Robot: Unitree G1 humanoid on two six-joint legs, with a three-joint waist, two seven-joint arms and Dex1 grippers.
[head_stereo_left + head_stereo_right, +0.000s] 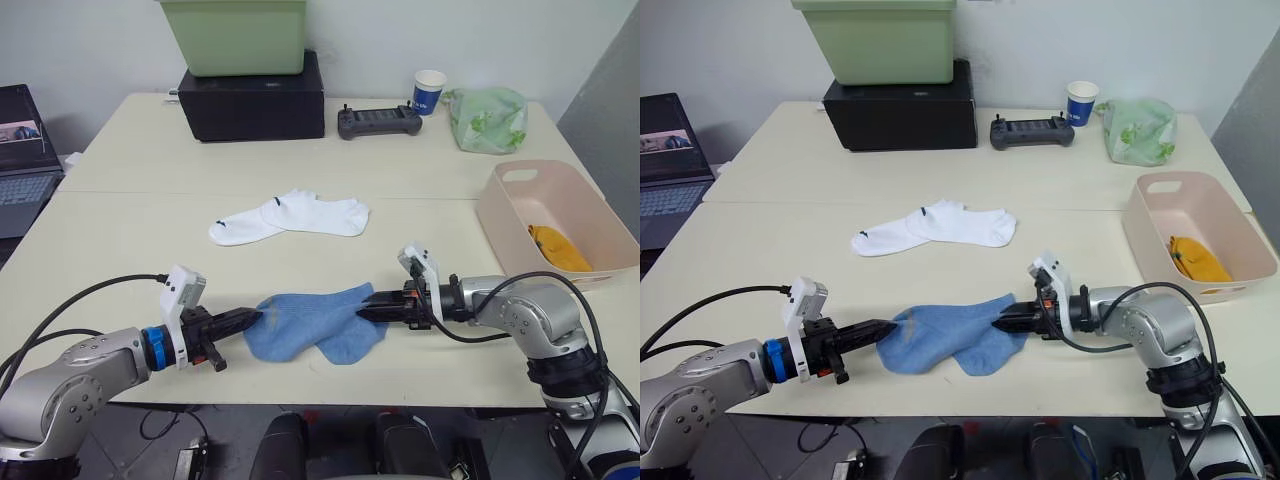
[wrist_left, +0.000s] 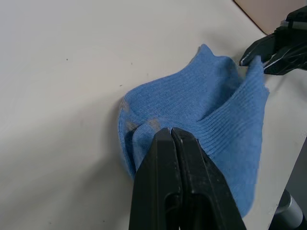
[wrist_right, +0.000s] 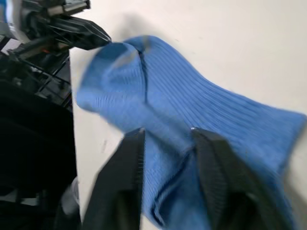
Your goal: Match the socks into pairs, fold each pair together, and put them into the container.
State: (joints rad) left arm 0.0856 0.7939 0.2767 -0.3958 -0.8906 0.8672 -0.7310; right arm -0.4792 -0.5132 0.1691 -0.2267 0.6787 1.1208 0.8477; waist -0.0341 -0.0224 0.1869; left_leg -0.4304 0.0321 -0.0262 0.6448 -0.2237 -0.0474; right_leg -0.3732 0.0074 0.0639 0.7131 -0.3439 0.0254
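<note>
Two light blue socks [image 1: 315, 325] lie overlapped near the table's front edge. My left gripper [image 1: 258, 318] is shut on their toe end [image 2: 144, 120]. At the cuff end on the opposite side, my right gripper [image 1: 365, 308] is open, its fingers [image 3: 129, 153] spread over the blue fabric. Two white socks [image 1: 290, 218] with dark marks lie together at mid-table. The pale pink container [image 1: 520, 225] stands at the right, with orange socks [image 1: 558, 248] inside.
At the back stand a light green bin [image 1: 235, 35] on a black box [image 1: 255, 100], a controller [image 1: 378, 122], a paper cup [image 1: 429, 90] and a pale green bag [image 1: 487, 118]. A laptop [image 1: 20, 170] sits at the far left.
</note>
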